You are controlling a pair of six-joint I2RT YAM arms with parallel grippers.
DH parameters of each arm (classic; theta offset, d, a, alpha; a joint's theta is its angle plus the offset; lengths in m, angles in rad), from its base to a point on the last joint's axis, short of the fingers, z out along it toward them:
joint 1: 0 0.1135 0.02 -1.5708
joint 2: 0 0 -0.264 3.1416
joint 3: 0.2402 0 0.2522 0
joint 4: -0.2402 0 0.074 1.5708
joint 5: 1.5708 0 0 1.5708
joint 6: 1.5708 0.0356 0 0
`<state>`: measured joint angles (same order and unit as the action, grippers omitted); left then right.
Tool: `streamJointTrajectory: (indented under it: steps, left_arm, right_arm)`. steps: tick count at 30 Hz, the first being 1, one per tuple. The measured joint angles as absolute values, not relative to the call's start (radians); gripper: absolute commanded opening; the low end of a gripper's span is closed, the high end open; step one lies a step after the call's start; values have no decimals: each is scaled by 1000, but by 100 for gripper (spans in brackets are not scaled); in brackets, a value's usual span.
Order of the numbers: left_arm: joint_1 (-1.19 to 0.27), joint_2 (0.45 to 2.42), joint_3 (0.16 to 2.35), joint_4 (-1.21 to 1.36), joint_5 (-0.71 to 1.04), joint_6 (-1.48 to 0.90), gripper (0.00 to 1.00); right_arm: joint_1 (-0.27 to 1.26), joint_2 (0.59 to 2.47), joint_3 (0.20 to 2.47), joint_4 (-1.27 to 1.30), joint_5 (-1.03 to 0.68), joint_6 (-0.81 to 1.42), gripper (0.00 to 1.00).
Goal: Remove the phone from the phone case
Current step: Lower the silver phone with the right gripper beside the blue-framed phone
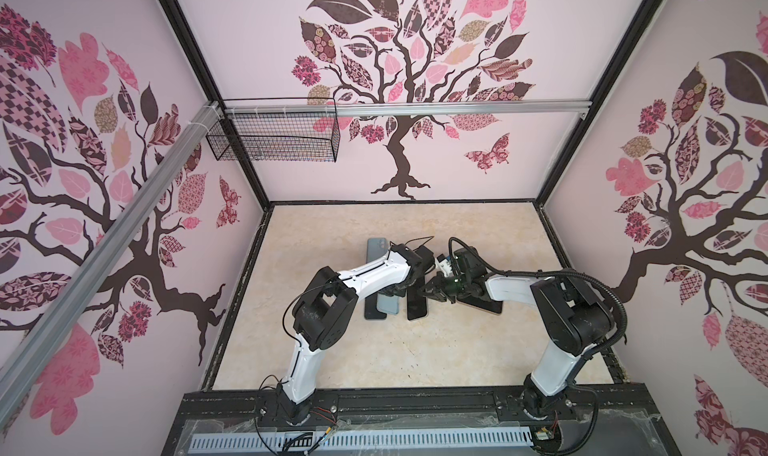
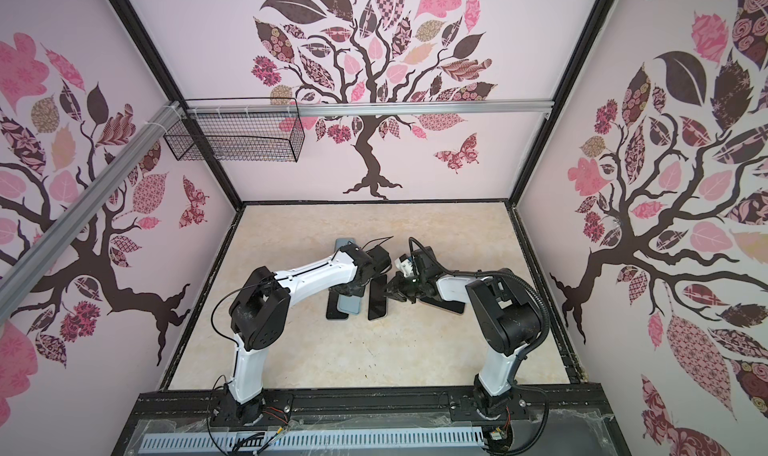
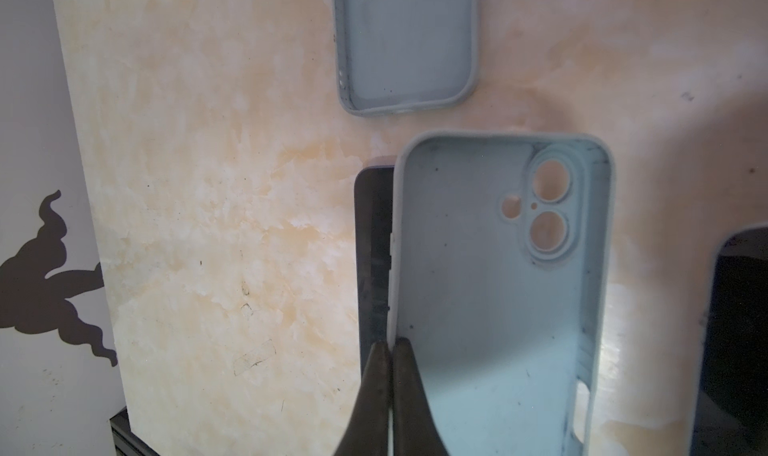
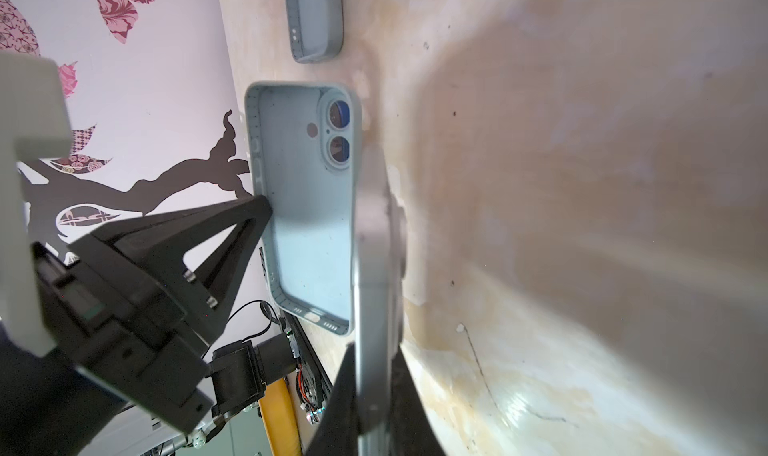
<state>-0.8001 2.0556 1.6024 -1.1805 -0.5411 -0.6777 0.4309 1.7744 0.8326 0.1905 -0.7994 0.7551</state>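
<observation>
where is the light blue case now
Mid-table in a top view, partly under the left arm: the light blue case has its side wall pinched in the left gripper, a dark phone alongside, a grey case beyond.

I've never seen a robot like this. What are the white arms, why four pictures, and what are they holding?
It is a robot with a white left arm and right arm over a beige marbled table. Two pictures look down from above; two come from cameras on the wrists. The left pincer is shut on the side wall of an empty light blue rubbery phone case. The right pincer grips a grey phone. Another grey-blue case and a flat black phone lie on the table.
</observation>
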Motion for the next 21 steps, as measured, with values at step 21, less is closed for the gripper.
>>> streamJointTrajectory:
  steps: [21]
  left_arm:
    - [-803, 2082, 1602, -1191, -545, -678, 0]
  right_arm:
    - [490, 1880, 883, 272, -739, 828, 0]
